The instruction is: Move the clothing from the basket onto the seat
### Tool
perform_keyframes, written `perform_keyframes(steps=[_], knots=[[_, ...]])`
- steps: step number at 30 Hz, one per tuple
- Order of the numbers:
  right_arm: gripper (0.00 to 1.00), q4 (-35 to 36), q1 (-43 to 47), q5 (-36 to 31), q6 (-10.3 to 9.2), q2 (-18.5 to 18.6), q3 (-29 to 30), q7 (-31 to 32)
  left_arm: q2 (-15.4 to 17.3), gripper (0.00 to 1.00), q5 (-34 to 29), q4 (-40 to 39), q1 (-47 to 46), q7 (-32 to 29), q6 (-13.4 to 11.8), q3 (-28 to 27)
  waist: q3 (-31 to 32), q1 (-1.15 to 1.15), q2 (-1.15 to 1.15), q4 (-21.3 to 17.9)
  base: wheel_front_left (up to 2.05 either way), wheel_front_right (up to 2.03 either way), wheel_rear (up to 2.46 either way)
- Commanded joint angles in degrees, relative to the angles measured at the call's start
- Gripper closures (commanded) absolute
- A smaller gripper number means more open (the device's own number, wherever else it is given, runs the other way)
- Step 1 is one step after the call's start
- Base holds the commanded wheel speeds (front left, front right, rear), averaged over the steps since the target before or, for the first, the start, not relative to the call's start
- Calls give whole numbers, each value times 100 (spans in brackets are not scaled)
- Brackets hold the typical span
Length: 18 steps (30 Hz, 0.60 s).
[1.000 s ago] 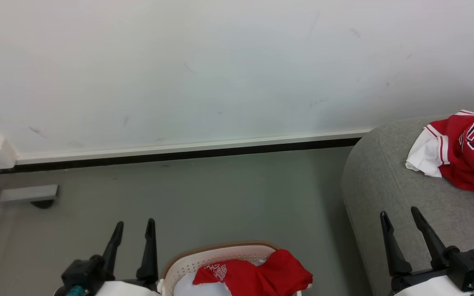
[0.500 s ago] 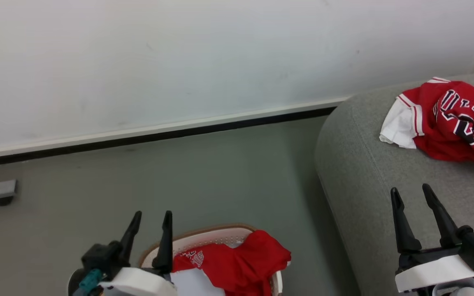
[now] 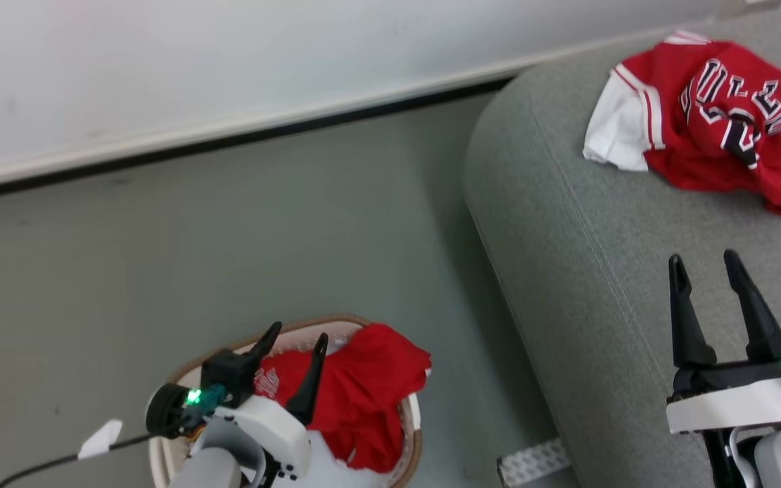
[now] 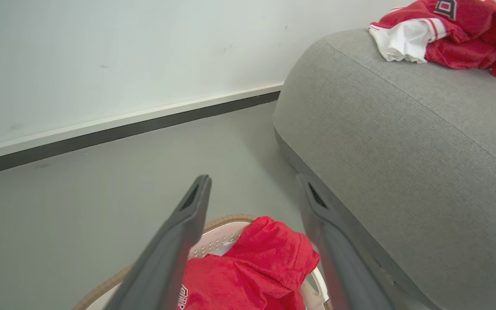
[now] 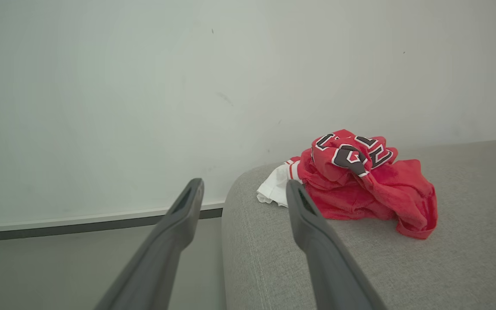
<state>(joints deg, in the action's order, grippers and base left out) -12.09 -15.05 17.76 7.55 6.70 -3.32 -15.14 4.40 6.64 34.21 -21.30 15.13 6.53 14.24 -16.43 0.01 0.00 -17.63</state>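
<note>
— From the head?
— Red shorts [image 3: 363, 386] draped over the basket [image 3: 415, 434] at its far rim, under the left gripper [image 3: 299, 332], spread wide, empty. Red jersey [image 3: 702, 129] near the sofa's [image 3: 587, 285] far corner, by the wall [image 3: 228, 54]; right gripper [image 3: 702, 259] wide too, empty, above the near side.
— Left wrist?
— Shorts and rim between parted fingers.
— Right wrist?
— Jersey beyond parted fingers, well apart.

Two red garments: one jersey [image 3: 709, 115] and one pair of shorts [image 3: 356, 393]. One laundry basket [image 3: 346, 318]. One grey sofa [image 3: 601, 271]. Two grippers: left gripper [image 3: 299, 331], right gripper [image 3: 702, 255].
</note>
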Motion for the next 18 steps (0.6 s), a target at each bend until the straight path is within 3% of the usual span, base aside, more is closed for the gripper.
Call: perform_keyframes(steps=[1,13,18], knots=[[0,46,-96,35,-13,-32,31,0,63,0,-74,127,-98,2,4,35,-352,-1,0,-213,0,0,0],[0,300,-534,131,-13,-230,150,0,206,0,-51,2338,-1513,-143,94,948,-1405,-1,0,-561,0,0,0],[0,419,-751,168,-13,-283,98,1,431,0,34,2982,-2125,-373,94,1353,-1879,-1,0,-712,0,0,0]])
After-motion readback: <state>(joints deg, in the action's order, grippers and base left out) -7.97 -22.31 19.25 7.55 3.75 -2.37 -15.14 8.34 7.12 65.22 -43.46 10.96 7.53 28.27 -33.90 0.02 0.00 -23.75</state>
